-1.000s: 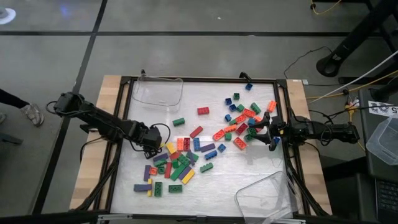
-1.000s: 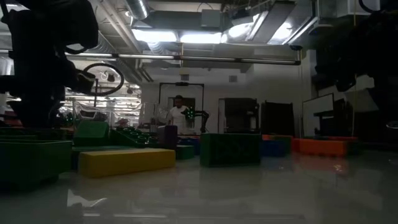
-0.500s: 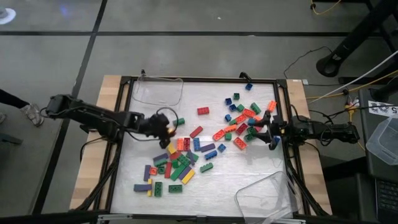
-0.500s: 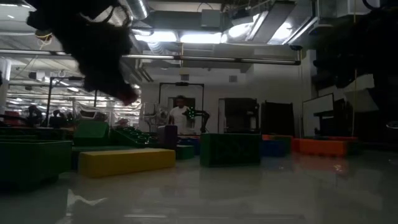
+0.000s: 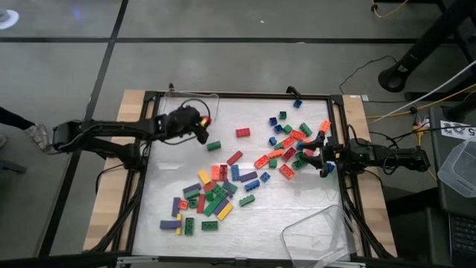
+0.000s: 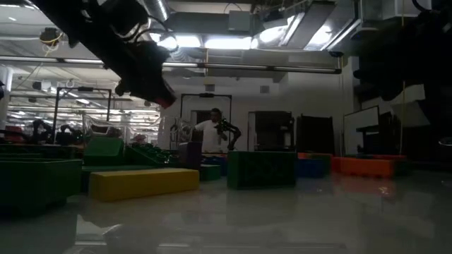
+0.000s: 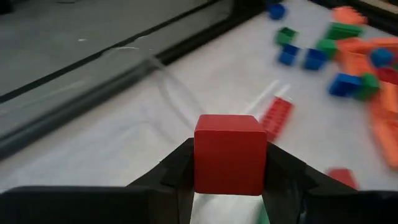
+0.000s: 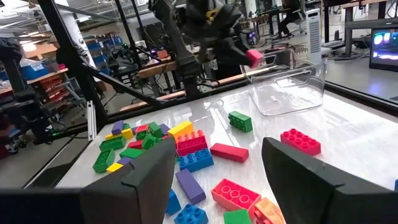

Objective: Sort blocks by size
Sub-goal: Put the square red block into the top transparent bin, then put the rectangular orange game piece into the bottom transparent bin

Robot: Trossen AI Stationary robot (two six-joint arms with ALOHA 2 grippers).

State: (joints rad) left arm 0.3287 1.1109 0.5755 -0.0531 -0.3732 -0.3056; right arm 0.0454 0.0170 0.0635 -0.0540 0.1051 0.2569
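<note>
Small red plastic cube block (image 7: 229, 154); glossy white tabletop (image 5: 253, 205); scattered red, orange, green, blue, yellow, purple studded bricks (image 5: 216, 195); clear plastic tray (image 8: 287, 93) at eleven o'clock.

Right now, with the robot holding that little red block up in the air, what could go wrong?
1. The left gripper holds the small red block just by its sides, above the table, so it might slip and land outside the clear tray.
2. A drop might bounce off the tray's rim.
3. The right gripper, fingers part open, hovers above the scattered blocks and could nudge them if it came down.
</note>
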